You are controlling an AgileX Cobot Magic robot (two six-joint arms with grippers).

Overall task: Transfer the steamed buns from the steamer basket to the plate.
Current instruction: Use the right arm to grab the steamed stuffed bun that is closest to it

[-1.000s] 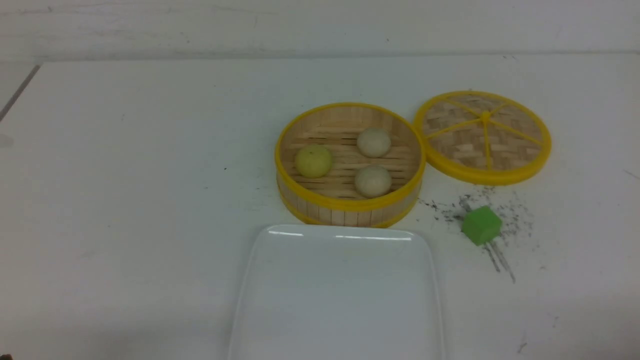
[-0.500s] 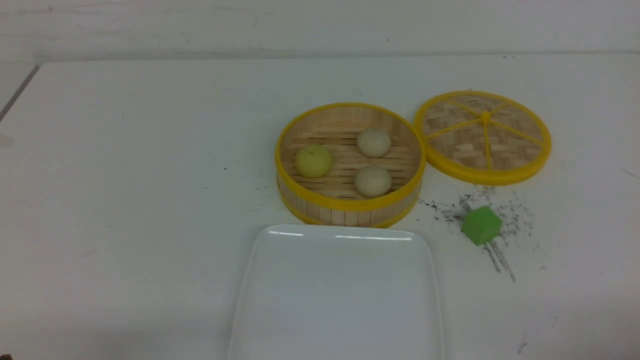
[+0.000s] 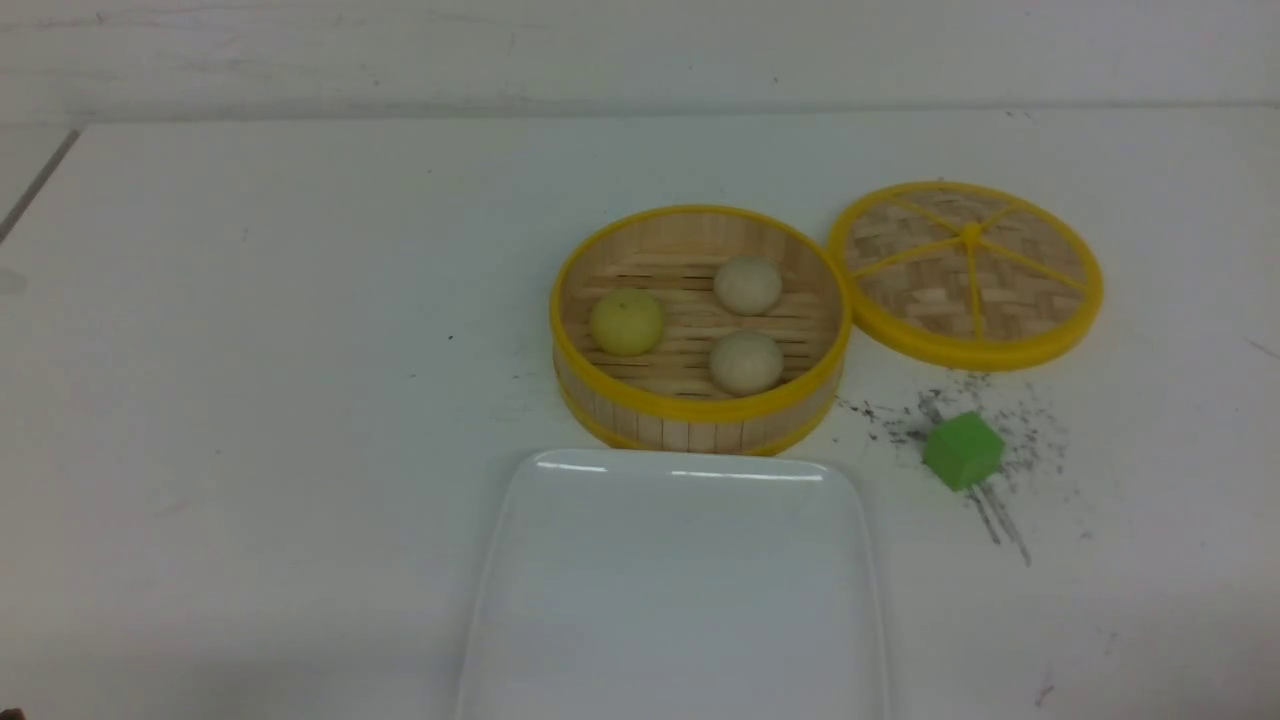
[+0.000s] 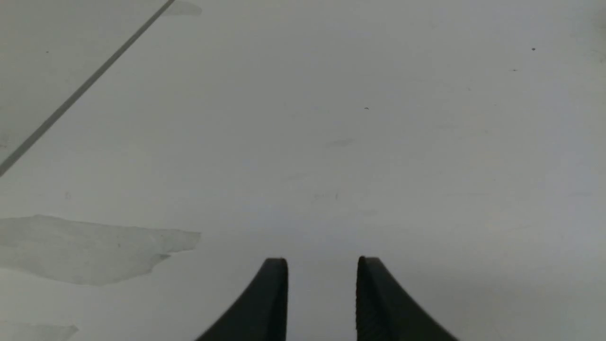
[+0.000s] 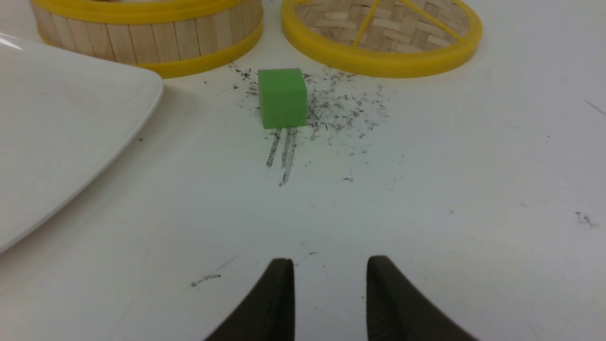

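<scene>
Steamer basket (image 3: 700, 428) tan-slatted, yellow-rimmed. Two beige buns (image 3: 747, 362), one yellow-green bun (image 3: 627, 322). Plate (image 3: 680, 600) white; cube (image 3: 962, 450) green; lid (image 3: 930, 290) yellow-spoked.

Bare white tabletop (image 5: 426, 199) just ahead of my right pincer (image 5: 330, 267), small green cube (image 5: 282, 97) blocking that line, yellow-rimmed bamboo basket (image 5: 142, 42) and flat woven lid (image 5: 378, 64) walling beyond it, glossy white rectangular plate (image 5: 57, 123) crowding alongside, my left pincer (image 4: 322, 267) facing open tabletop
</scene>
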